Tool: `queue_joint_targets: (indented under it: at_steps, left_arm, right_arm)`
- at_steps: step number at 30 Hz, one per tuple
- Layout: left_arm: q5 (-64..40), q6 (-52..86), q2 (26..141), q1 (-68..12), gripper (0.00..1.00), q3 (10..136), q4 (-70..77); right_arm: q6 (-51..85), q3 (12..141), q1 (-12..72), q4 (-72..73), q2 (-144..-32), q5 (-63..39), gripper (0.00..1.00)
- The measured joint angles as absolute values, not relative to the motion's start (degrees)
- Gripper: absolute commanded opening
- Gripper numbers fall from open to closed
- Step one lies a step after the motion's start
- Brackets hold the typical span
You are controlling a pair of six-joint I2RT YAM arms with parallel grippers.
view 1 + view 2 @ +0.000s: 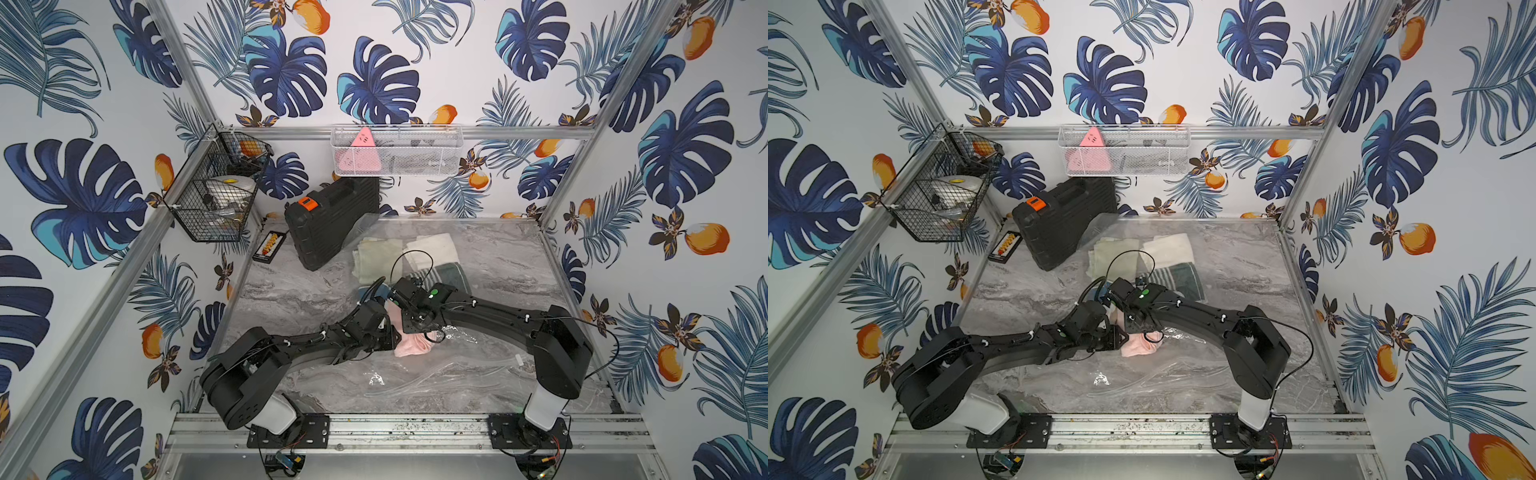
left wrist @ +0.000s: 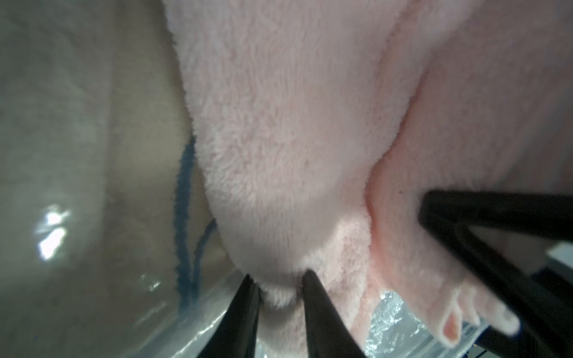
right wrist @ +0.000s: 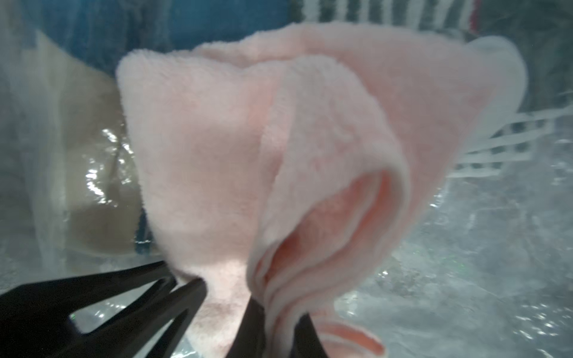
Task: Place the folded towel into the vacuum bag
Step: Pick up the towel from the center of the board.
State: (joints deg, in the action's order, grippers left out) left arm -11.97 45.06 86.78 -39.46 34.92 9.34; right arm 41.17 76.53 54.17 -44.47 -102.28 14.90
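Note:
The folded towel (image 1: pixel 415 348) (image 1: pixel 1140 347) is pink and fluffy and hangs bunched between my two wrists at the table's middle. My left gripper (image 2: pixel 279 288) is part open around a thick fold of it. My right gripper (image 3: pixel 279 316) is shut on its layered edges close by. The left gripper's black fingers (image 3: pixel 173 297) show beside the towel in the right wrist view. The vacuum bag (image 1: pixel 440 376) (image 1: pixel 1163 374) lies clear and crinkly on the marble table under and around the towel. Its glossy film (image 3: pixel 465 248) (image 2: pixel 390 316) surrounds the towel in both wrist views. How far inside the towel sits I cannot tell.
Cream towels (image 1: pixel 376 259) and a striped green one (image 1: pixel 444 274) lie under plastic behind the arms. A black case (image 1: pixel 332 220) leans at the back left by a small bead tray (image 1: pixel 270 246). A black wire basket (image 1: pixel 216 199) and a white mesh basket (image 1: pixel 397 151) hang on the walls.

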Motion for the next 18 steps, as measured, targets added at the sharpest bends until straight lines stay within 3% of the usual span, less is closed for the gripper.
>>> queue_joint_targets:
  at_steps: [5, 8, 15, 18]
  left_arm:
    - [-13.30, 45.10, 86.94, -39.38, 0.29, 33.74, 11.51]
    - [-13.65, 45.10, 83.11, -38.61, 0.29, 32.75, 10.24]
    - [-11.68, 44.62, 71.24, -35.38, 0.29, 32.03, 2.42]
    - [-9.78, 43.13, 67.29, -34.81, 0.30, 33.45, -3.29]
  right_arm:
    - [42.98, 72.34, 54.68, -38.20, -103.50, 10.04, 0.45]
    - [43.59, 70.41, 54.65, -36.16, -105.03, 9.74, 0.54]
    - [44.36, 68.47, 54.85, -32.99, -105.38, 10.44, 0.65]
    - [44.31, 69.12, 55.33, -33.36, -106.65, 11.42, 0.64]
